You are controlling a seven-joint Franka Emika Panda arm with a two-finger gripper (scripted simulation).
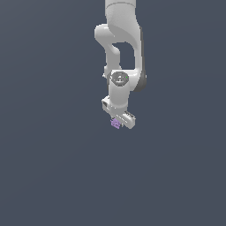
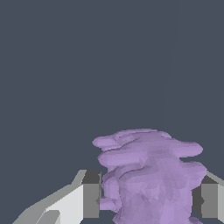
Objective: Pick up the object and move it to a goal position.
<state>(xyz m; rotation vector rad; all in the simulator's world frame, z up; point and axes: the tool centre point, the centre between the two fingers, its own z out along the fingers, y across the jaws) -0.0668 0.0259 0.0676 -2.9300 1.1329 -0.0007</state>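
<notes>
The object (image 2: pixel 148 175) is a light-purple lump with a bumpy, layered outline. In the wrist view it fills the whole gap between the two grey fingertips (image 2: pixel 91 196), touching both pads. My gripper (image 2: pixel 146 199) is shut on it. In the exterior view the white arm reaches down from the top, and the gripper (image 1: pixel 118 122) sits at its lower end with the object (image 1: pixel 115 124) showing as a small purple speck under the hand. The fingers themselves are hard to make out in that view.
A plain dark grey-blue surface (image 1: pixel 53 176) fills both views all around the arm. No other objects, containers, edges or goal marker show.
</notes>
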